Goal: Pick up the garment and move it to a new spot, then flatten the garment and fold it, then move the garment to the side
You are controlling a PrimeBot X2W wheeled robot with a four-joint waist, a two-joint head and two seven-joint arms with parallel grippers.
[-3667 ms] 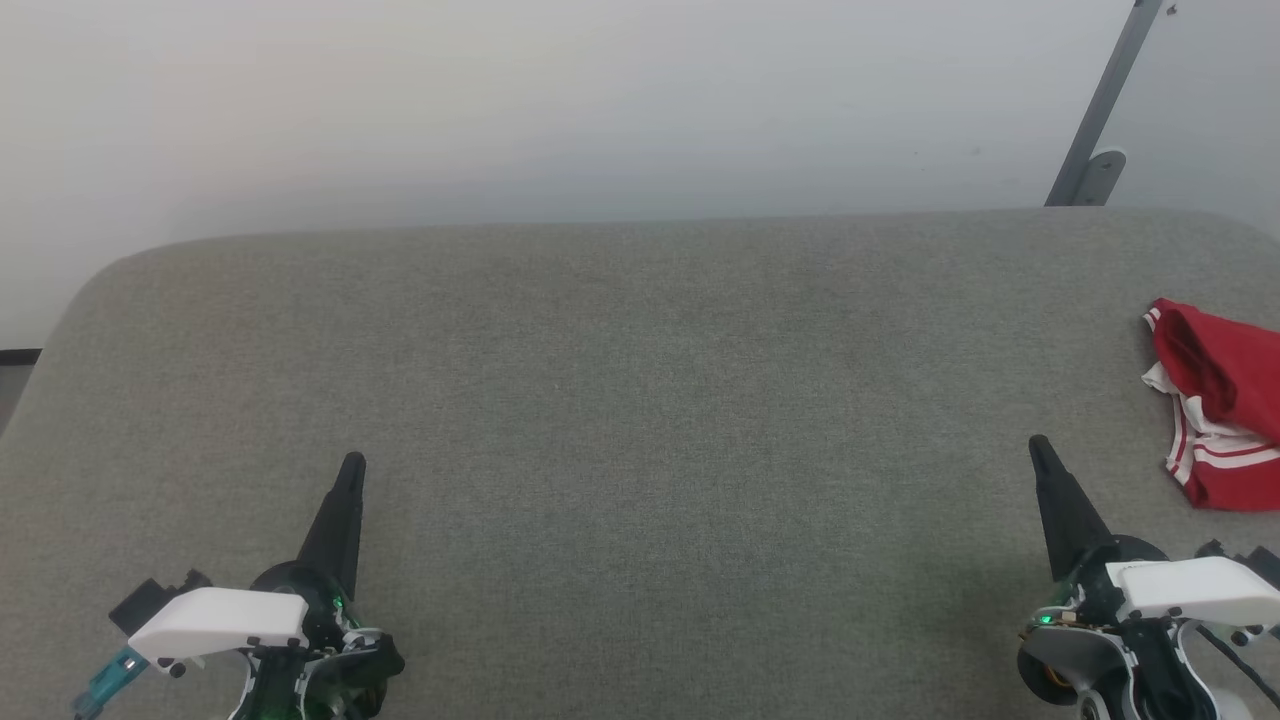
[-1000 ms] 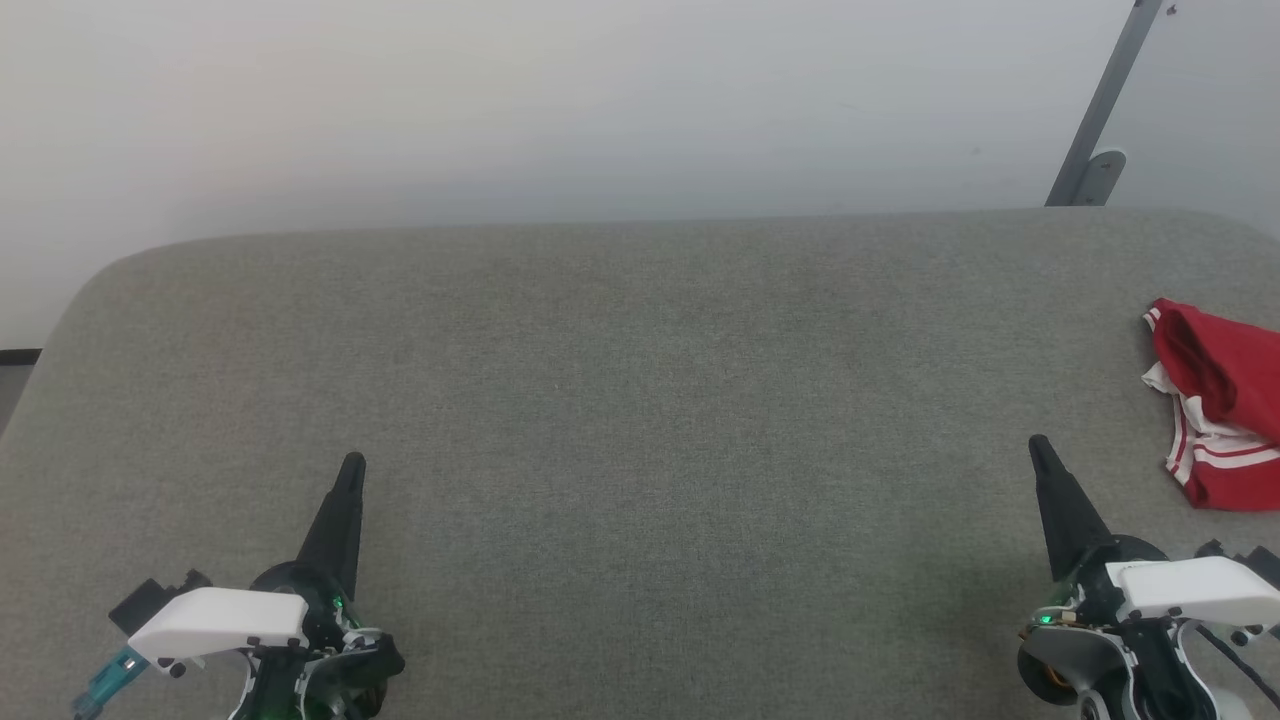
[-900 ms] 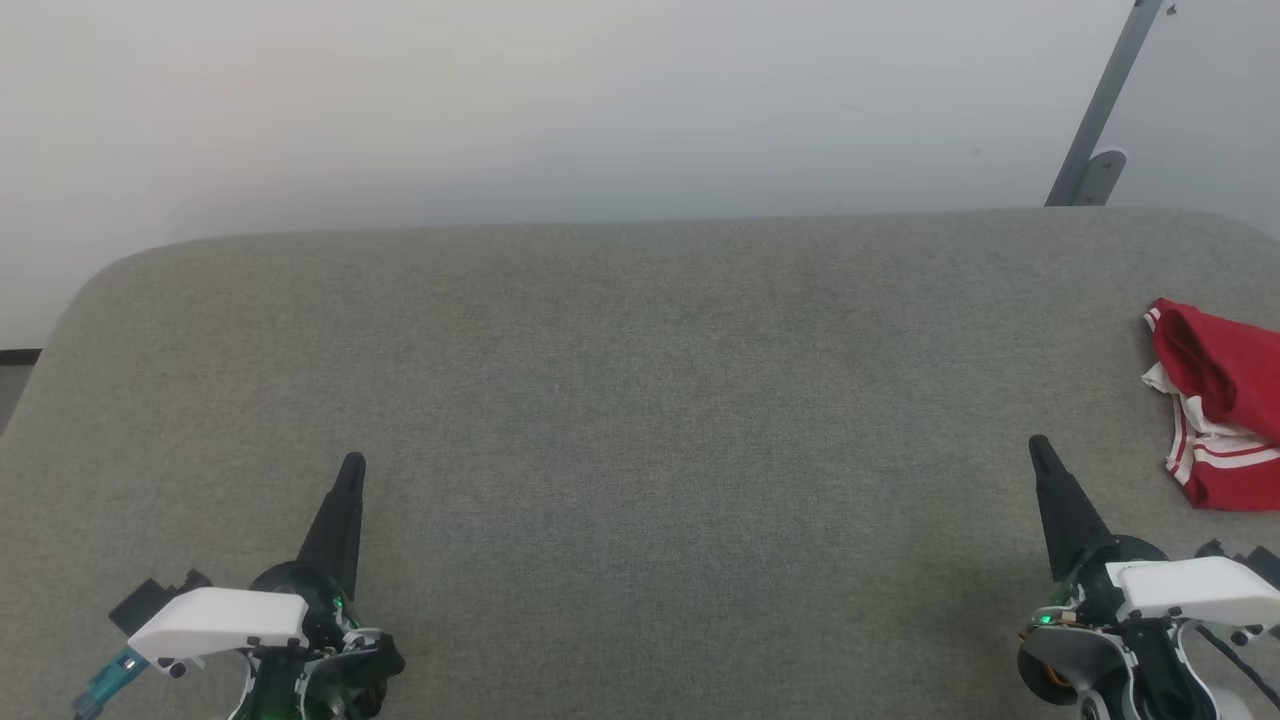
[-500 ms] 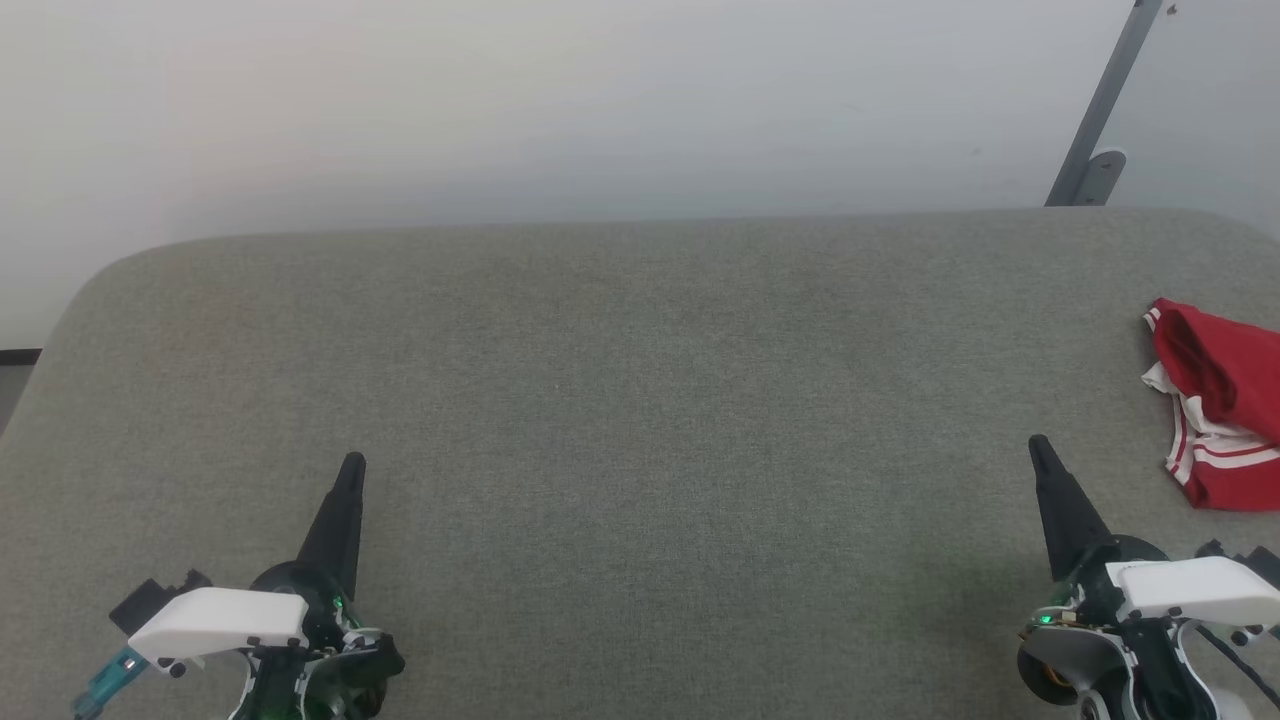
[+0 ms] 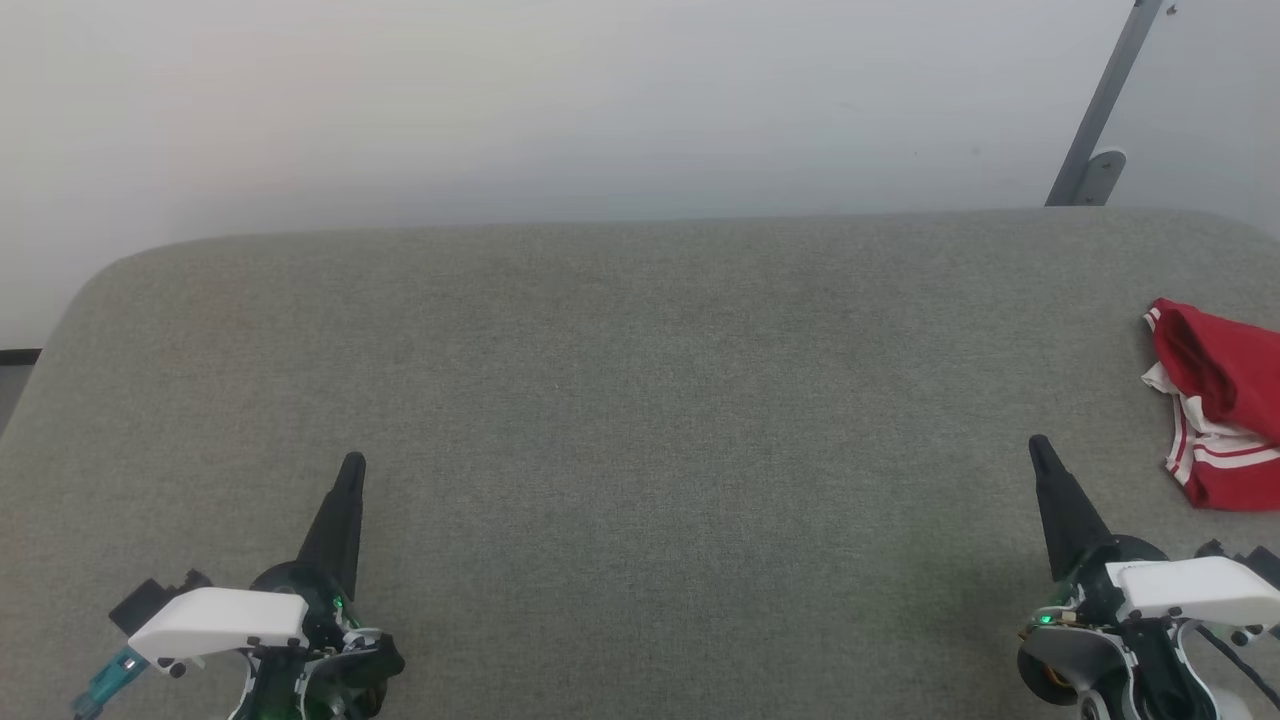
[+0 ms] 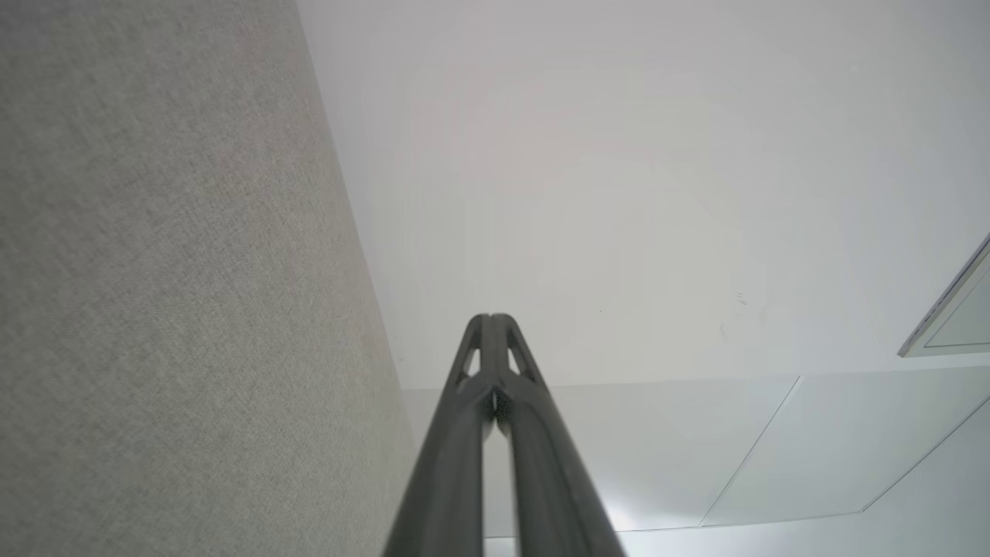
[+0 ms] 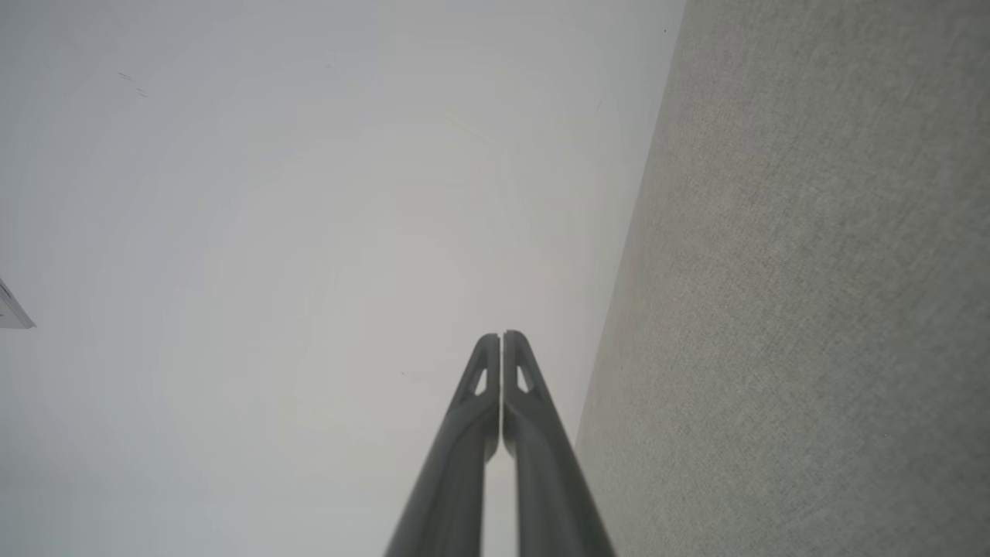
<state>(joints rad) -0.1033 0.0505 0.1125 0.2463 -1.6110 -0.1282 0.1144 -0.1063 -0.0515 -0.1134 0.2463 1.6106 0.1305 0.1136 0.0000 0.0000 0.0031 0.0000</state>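
Left gripper (image 5: 352, 462): nearest you at the lower left, its two dark fingers pressed tight together and pointing away over the table, with nothing between them. The left wrist view shows the same sealed tips.
Right gripper (image 5: 1038, 443): lower right, likewise fully closed and empty, with the fingers held clear above the bare table.
Table (image 5: 640, 400): padded top covered in grey woven fabric, with rounded far corners and a wide bare middle between the arms.
Jersey (image 5: 1220, 400): red with white striped trim, lying bunched at the table's right edge, just beyond and right of the right gripper and apart from it. The frame cuts it off.
Stage: you can read this two ways. The jersey may be waiting at the side to be fetched, or it may be set aside after folding. The visible part looks rumpled rather than square, but the hidden part leaves it open.
Doing it well: turn the head right and see the whole jersey before you commit. Thin fabric snags and drags, so judge any grip from the full outline.
Wall (image 5: 600, 100): plain and pale behind the far edge.
Metal strut (image 5: 1105, 100): slants up the wall at the far right.
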